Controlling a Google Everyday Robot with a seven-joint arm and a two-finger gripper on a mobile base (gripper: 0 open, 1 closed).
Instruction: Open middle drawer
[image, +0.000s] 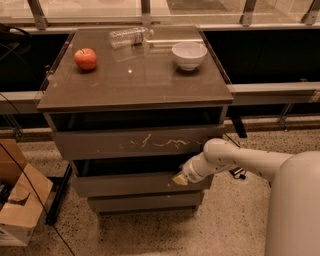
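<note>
Tool (180, 178) touches middle drawer (125, 185) at upper-right edge.

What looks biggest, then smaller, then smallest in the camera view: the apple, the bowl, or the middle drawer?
middle drawer
white bowl
red apple
The gripper is at the drawer's right end.

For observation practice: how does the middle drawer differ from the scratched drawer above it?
The middle drawer has a plain front; the top drawer bears white scratches. The top drawer is taller than the middle drawer. The gripper is at the middle drawer's right end. Both lack handles.
</note>
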